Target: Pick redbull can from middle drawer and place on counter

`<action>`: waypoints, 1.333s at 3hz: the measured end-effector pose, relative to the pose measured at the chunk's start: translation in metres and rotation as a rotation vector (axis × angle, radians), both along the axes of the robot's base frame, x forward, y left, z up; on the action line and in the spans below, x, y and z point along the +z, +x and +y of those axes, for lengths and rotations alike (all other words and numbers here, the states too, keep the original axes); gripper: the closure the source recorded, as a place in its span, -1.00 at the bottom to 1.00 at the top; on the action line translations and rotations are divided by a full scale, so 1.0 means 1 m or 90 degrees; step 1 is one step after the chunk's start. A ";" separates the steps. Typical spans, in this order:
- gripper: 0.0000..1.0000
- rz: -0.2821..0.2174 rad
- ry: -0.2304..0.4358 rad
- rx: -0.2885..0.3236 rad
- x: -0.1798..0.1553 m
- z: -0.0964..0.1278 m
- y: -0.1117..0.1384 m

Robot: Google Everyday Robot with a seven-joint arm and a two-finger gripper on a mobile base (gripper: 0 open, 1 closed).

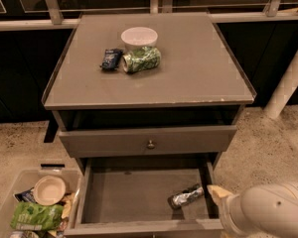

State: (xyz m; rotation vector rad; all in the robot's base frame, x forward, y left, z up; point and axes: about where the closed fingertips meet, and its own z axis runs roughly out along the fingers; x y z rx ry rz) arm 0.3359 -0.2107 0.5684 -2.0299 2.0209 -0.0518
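Observation:
The redbull can (186, 196), slim and silver with dark patches, lies on its side at the right of the open middle drawer's floor (134, 195). The counter (198, 68) is the broad grey cabinet top above. My gripper (216, 194) comes in from the bottom right on a white arm (268, 212); a pale fingertip (214, 192) stands just right of the can, over the drawer's right wall.
On the counter lie a green-patterned can (141, 59) on its side, a small dark blue packet (111, 59) and a white bowl (139, 36). A closed drawer front with a round knob (150, 144) sits above the open drawer. A clear bin (35, 207) of snacks stands at bottom left.

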 end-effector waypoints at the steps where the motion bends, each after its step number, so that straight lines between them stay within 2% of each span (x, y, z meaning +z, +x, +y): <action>1: -1.00 -0.020 0.002 0.032 -0.016 0.004 0.059; 2: -1.00 -0.056 -0.014 0.040 -0.022 0.001 0.121; 3: -1.00 -0.054 -0.008 0.036 -0.026 0.001 0.123; 4: -1.00 -0.057 0.007 0.032 -0.052 0.006 0.148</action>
